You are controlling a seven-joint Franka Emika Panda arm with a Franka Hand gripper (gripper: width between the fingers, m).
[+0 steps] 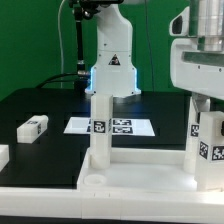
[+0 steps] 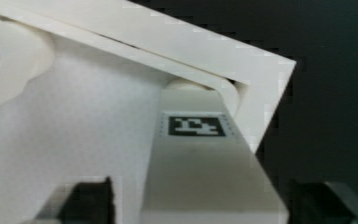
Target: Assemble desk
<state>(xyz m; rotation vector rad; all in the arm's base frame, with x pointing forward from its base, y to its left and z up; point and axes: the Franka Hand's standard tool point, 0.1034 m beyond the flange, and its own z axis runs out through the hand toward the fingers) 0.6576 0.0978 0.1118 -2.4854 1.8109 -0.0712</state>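
Tabletop (image 1: 130, 180) lies rim-up on the black table (image 1: 45, 103), nearest the camera; the gripper (image 1: 207, 103) hangs over the upright leg (image 1: 207, 145) at the exterior view's right, fingers (image 2: 87, 205) apart either side of it. Two more legs stand in the two far corners; a loose leg (image 1: 33, 126) lies well apart, further left.

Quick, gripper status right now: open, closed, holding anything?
The gripper: jaws open, one on either side of the upright leg, with a gap showing beside it; holding nothing.
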